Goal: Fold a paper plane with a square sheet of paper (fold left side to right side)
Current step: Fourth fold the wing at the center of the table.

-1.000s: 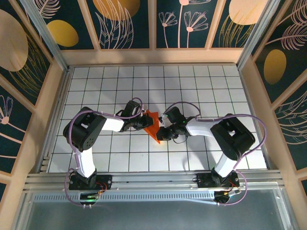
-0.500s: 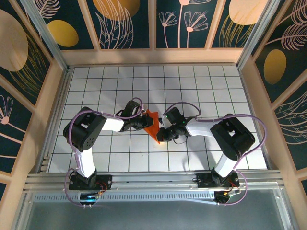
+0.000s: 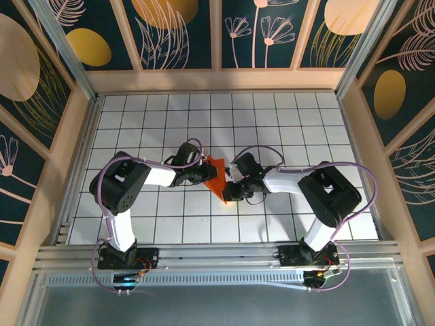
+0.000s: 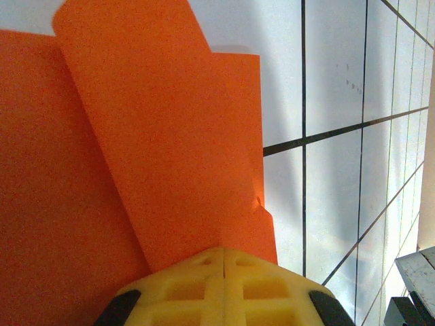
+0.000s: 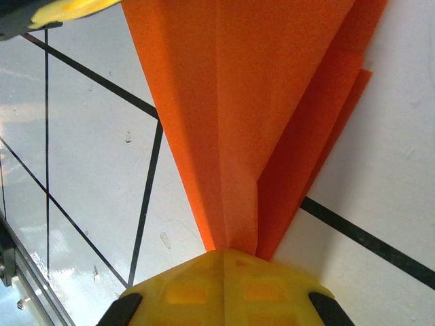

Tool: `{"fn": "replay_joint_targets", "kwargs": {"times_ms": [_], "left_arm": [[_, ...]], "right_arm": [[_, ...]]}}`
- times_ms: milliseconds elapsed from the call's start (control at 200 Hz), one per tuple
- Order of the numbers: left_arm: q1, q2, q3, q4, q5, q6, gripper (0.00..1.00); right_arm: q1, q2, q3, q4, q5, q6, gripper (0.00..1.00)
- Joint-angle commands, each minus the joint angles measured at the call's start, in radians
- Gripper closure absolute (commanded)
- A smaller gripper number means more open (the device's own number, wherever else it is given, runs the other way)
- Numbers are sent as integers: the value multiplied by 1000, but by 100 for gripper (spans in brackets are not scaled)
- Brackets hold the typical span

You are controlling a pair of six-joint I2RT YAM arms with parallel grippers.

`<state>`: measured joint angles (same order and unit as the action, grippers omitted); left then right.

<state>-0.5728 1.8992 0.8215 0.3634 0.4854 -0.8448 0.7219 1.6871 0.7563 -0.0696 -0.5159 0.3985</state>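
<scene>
Gridded table [image 3: 306, 122], floral walls [image 3: 183, 34], orange paper [image 3: 216, 178]

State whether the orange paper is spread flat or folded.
Folded. The orange paper tapers to a creased point with layered flaps at the right gripper; the left wrist view shows overlapping layers.

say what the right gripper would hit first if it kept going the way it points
The paper: the right gripper is shut on its narrow end, so it would push into it. Past that, likely the left gripper at the far side, though depth is unclear.
</scene>
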Motion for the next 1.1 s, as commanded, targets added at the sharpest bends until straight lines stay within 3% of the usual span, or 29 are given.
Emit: {"fn": "replay_joint_targets", "kwargs": {"times_ms": [0,310,736,1096], "left_arm": [[6,49,-22,-133,-121,35,100],[6,58,-16,-133,-120,35,100],[5,52,-16,-134,-120,33,100],[5,53,-17,-133,-120,33,100]], "right_arm": [[12,-11,-31,-83,21,-18,99],[11,-46,-35,-99,31,-19,99],[9,-97,0,-40,-56,9,99],[6,-50,-20,-4,-41,30,99]]}}
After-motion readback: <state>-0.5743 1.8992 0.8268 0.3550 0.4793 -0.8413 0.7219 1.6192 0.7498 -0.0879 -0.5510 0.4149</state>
